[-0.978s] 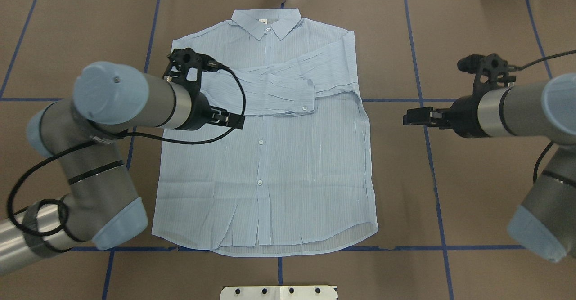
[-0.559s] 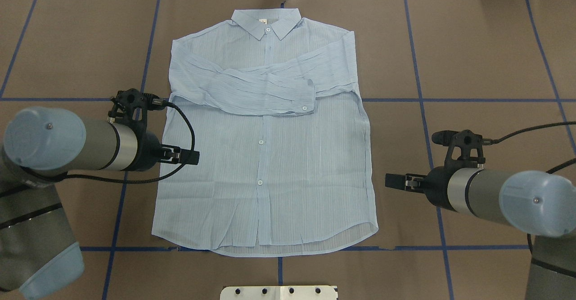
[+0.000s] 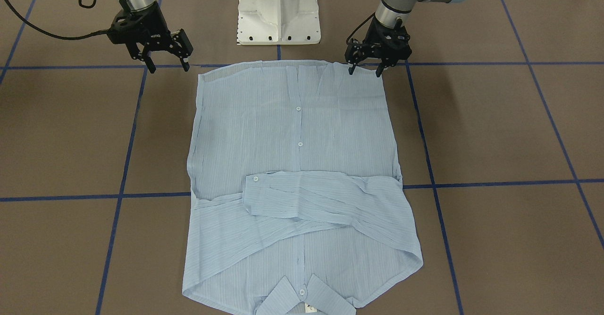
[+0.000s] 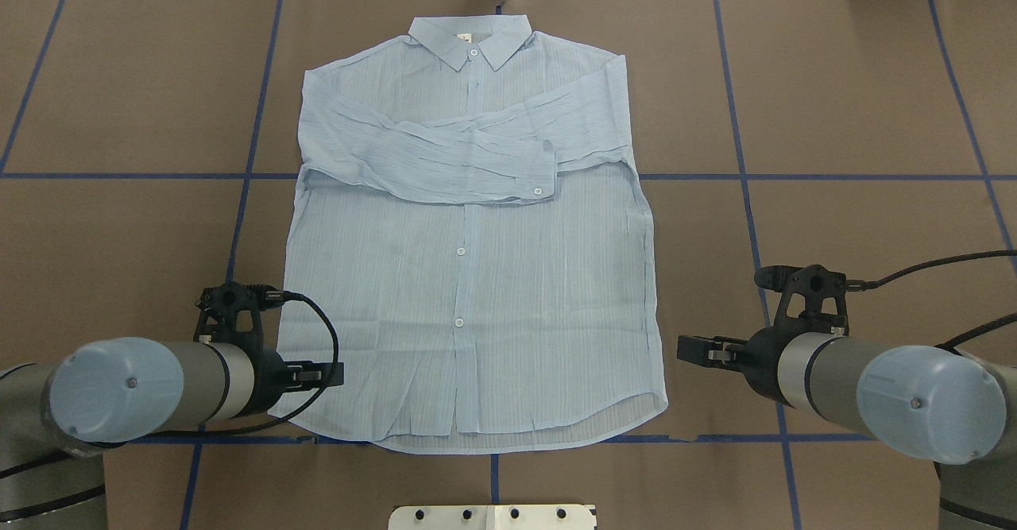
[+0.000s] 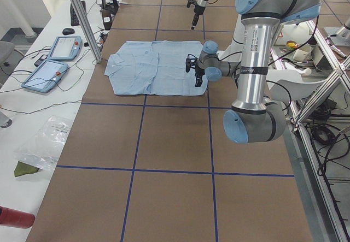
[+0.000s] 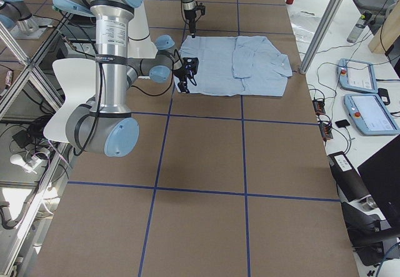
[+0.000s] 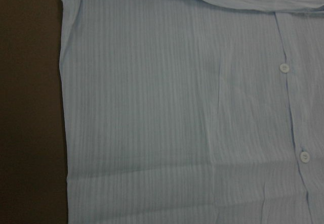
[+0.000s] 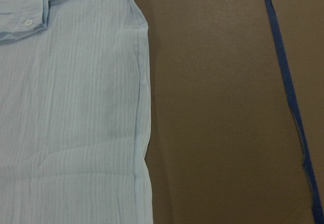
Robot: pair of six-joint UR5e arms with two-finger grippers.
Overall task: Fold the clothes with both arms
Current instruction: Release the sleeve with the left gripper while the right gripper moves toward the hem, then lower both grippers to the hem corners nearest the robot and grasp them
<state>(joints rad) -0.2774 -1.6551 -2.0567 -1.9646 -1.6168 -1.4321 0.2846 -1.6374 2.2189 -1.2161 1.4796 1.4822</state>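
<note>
Broadly, the brown tabletop (image 4: 834, 117) with blue tape lines (image 4: 747, 196) stretches wide on both sides of the shirt (image 4: 477, 276), whose hem lies near the white base (image 3: 278, 12), with the collar at the far end. At one hem corner hangs the left end effector (image 3: 364, 72), fingers spread; the right end effector (image 3: 168, 67), also spread, hangs just beside the other corner, over brown surface. The shirt lies flat, buttoned, pale blue, with both sleeves crossed over the chest.
</note>
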